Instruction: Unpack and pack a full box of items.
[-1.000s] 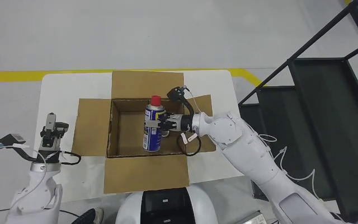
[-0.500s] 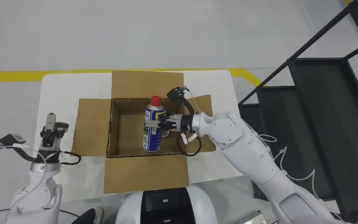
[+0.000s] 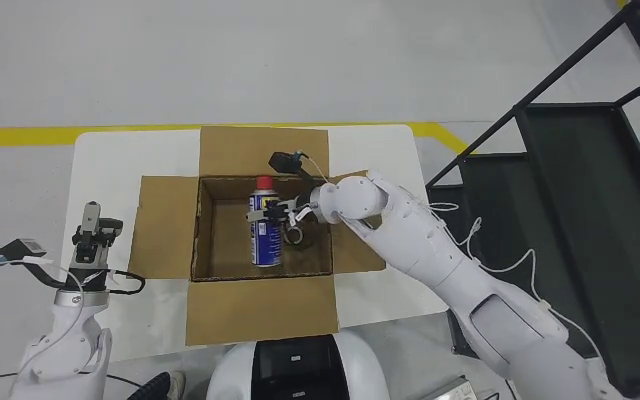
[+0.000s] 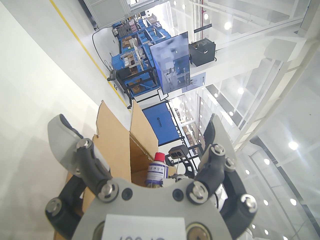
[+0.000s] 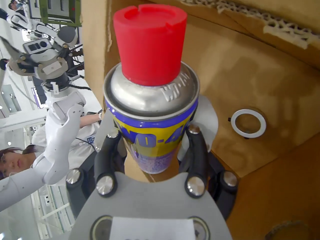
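Inside the box (image 3: 165, 228) on the table (image 3: 110, 160), the right gripper (image 5: 153, 136) has its fingers clamped on the can lying on its side — probably mid-transfer, so next it needs to set the can down in the box and let go — the left gripper (image 4: 137, 136) idle, fingers apart.

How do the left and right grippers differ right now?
Right gripper is shut on the spray can; left gripper is open, holding nothing. Right gripper is within the open box; left gripper sits outside it, near the table edge. Same finger build on both.
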Controlling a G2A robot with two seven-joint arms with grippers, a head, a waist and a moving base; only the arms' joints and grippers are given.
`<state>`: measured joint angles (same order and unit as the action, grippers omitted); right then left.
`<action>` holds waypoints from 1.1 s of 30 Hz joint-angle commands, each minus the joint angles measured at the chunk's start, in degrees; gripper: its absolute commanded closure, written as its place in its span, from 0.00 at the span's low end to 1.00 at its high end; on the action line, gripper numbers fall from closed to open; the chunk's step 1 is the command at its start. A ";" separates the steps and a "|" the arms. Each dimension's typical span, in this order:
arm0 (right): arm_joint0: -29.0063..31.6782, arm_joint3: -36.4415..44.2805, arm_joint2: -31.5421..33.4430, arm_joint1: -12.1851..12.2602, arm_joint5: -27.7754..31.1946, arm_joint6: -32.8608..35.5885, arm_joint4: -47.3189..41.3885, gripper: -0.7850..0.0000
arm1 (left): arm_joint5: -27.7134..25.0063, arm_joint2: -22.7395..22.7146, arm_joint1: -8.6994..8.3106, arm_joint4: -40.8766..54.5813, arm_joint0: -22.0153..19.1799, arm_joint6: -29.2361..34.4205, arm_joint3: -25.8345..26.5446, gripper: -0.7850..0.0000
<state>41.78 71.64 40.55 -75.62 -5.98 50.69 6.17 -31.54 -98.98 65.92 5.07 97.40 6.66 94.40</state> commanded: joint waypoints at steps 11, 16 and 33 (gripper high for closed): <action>-4.57 -8.82 -6.34 -4.10 -2.71 0.47 0.02 1.00 | 0.00 0.00 0.00 0.00 0.00 0.00 0.00 0.00; -5.81 -10.53 -8.23 -5.36 -5.55 1.01 1.79 1.00 | 0.00 0.00 0.00 0.00 0.00 0.00 0.00 0.00; -2.60 -0.90 -4.68 -4.01 -10.25 1.64 7.57 0.00 | 0.00 0.00 0.00 0.00 0.00 0.00 0.00 0.00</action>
<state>38.72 69.51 35.43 -79.93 -15.89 52.14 13.15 -31.54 -98.98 65.92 5.07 97.40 6.66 94.40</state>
